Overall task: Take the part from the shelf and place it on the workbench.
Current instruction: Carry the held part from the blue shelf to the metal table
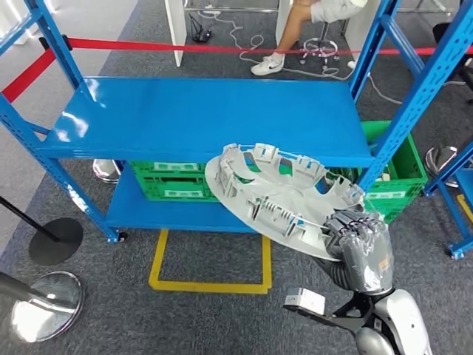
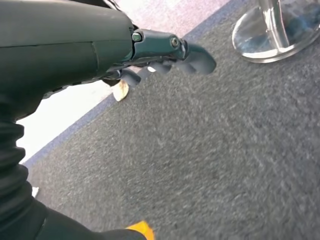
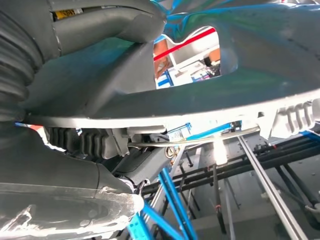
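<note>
The right robot hand (image 1: 360, 248), grey and wrapped in a clear film, is gripping the near edge of a large round light-grey plastic part with raised ribs and clips on its upper face (image 1: 278, 196). The part is being held tilted in the air in front of the blue metal shelf (image 1: 206, 118), its far rim overlapping the front edge of the upper shelf board in the head view, clear of the grey carpet floor (image 1: 212, 318) below. In the right wrist view the thick grey thumb (image 3: 109, 22) is lying along one face of the part (image 3: 241, 80) while the darker fingers (image 3: 86, 142) are pressing against the other face, so the rim is being pinched between them.

The left robot hand (image 2: 166, 57) is hanging over the carpet with its dark fingers stretched out, loosely apart and holding nothing.

Green plastic crates (image 1: 167, 181) are sitting on the lower board of the shelf. A yellow tape rectangle (image 1: 209, 285) is marking the floor in front of it. A red barrier belt (image 1: 167, 46) is running behind the shelf, and a seated person's leg (image 1: 290, 33) is showing beyond it.
</note>
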